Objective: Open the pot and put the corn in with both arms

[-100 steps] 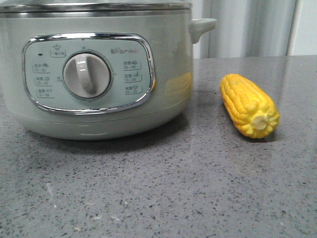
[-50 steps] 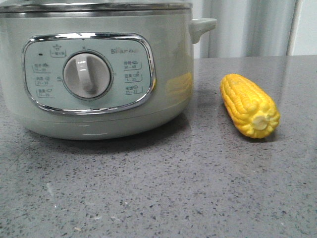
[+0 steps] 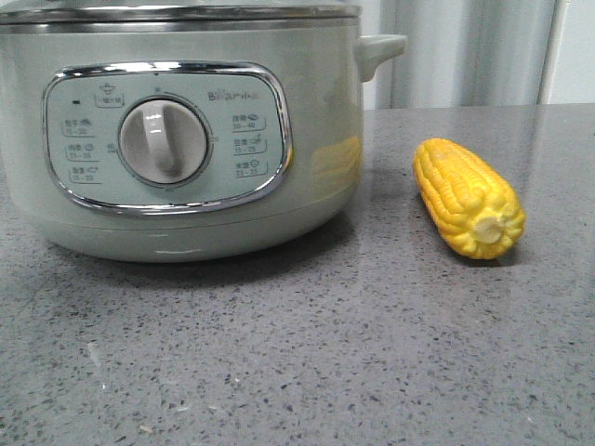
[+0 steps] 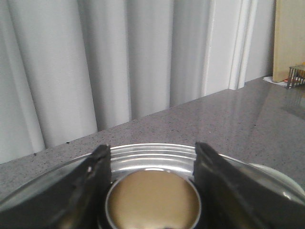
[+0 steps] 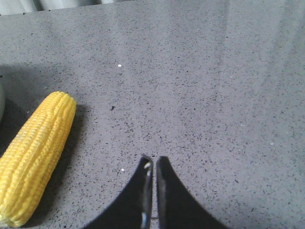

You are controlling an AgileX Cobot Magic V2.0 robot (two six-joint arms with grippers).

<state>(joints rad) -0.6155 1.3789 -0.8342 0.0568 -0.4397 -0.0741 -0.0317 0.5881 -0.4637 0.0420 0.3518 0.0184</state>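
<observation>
The pale sage-green pot stands at the left of the grey table, its cream dial facing me and its lid on. The yellow corn lies to its right, pale core end toward me. My left gripper is over the lid, its two black fingers pressed against either side of the round tan lid knob. My right gripper is shut and empty, low over bare table to the right of the corn. Neither gripper shows in the front view.
The pot's stubby side handle sticks out toward the corn. Pale curtains hang behind the table's far edge. A wooden board and a wire rack stand at the far corner in the left wrist view.
</observation>
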